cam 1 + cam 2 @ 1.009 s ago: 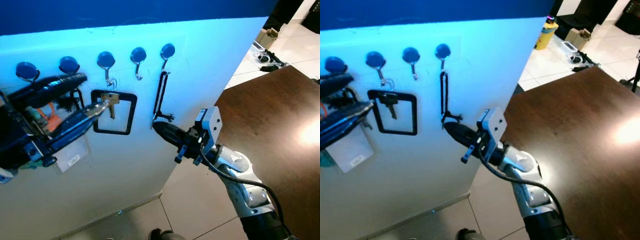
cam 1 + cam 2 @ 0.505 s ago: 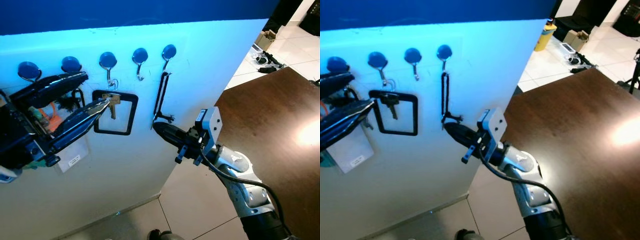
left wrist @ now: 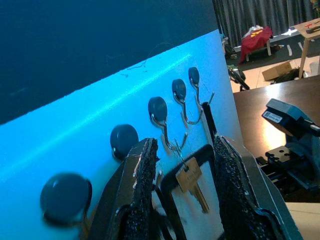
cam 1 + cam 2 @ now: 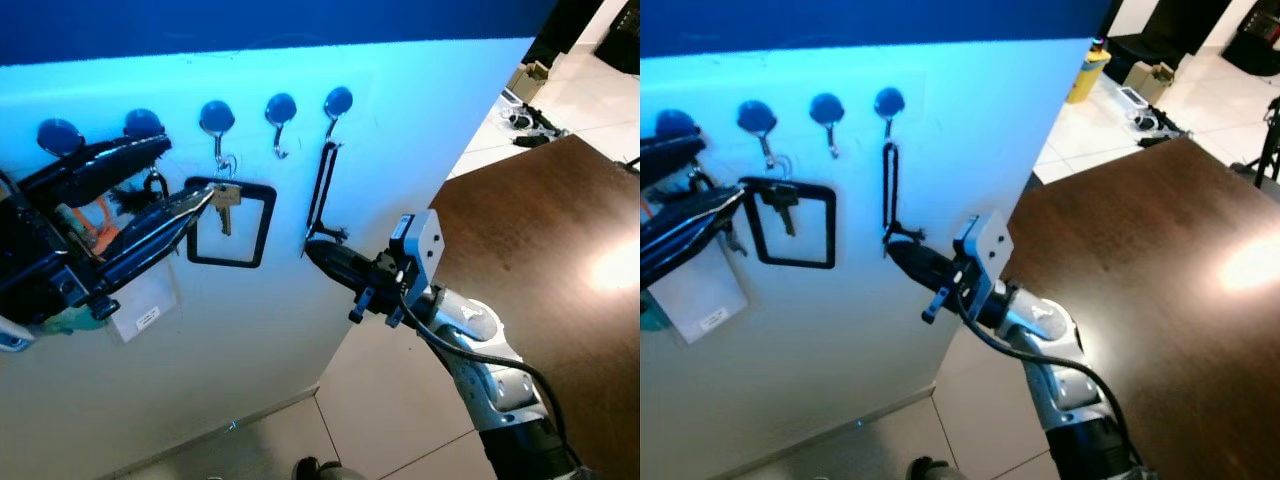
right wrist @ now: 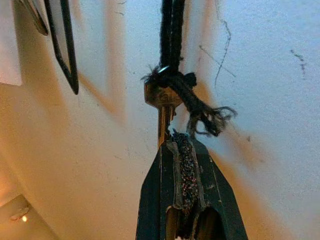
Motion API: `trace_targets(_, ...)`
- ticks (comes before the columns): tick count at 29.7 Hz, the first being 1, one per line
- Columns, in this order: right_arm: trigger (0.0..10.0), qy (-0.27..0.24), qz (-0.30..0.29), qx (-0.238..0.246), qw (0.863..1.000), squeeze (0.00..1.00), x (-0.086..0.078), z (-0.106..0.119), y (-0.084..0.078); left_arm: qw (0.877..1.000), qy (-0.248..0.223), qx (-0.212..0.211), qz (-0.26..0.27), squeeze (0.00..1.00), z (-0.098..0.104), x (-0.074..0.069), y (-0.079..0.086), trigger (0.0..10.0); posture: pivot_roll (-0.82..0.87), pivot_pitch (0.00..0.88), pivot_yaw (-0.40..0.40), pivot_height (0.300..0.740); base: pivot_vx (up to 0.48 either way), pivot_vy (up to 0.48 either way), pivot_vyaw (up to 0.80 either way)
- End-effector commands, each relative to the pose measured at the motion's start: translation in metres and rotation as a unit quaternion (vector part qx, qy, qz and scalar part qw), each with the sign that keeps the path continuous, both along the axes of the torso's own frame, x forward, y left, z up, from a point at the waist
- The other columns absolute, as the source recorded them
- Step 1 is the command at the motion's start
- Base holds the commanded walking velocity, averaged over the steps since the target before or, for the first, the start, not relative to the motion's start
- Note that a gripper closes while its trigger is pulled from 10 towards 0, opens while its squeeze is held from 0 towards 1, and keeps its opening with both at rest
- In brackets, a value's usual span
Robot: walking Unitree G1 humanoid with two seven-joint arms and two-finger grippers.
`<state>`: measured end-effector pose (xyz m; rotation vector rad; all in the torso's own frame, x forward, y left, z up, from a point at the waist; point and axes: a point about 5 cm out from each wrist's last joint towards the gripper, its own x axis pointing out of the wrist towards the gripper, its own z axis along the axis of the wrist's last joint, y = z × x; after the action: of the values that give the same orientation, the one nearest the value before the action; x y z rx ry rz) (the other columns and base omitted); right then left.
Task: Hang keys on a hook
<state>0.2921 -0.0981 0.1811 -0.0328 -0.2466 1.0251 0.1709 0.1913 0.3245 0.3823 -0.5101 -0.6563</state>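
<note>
Left wrist view has the left gripper [image 3: 182,195] with its fingers spread, just in front of the gold keys [image 3: 191,176], which hang from the third hook [image 3: 161,120] in a row of blue-capped hooks on the white wall [image 4: 420,110]. Farther right, the right gripper [image 5: 182,160], fingers pressed together, is just in front of a brass key [image 5: 164,107] tied to a black cord [image 4: 322,190] hanging from the rightmost hook [image 4: 335,105].
</note>
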Motion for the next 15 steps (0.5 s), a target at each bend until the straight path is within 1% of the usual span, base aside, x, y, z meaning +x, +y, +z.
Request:
trace_targets(1, 10.0, 0.005, -0.007, 0.000, 1.000, 0.00, 0.0001, -0.0036, -0.0035, 1.000, 0.001, 0.007, -0.003, 0.00, -0.0005, 0.0000, -0.0015, 10.0, 0.14, 0.007, -0.032, 0.740, -0.480, 0.000, 0.00)
trace_targets(10, 10.0, 0.006, -0.007, 0.001, 1.000, 0.00, -0.0001, -0.0042, -0.0028, 1.000, 0.000, 0.007, -0.003, 0.00, 0.0005, 0.0000, -0.0019, 10.0, 0.14, 0.008, -0.031, 0.740, -0.480, 0.000, 0.00)
trace_targets(15, 10.0, 0.006, -0.006, 0.001, 1.000, 0.00, -0.0004, -0.0044, -0.0027, 1.000, -0.002, 0.007, -0.003, 0.00, 0.0006, -0.0001, -0.0023, 10.0, 0.14, 0.010, -0.030, 0.740, -0.418, 0.000, 0.00)
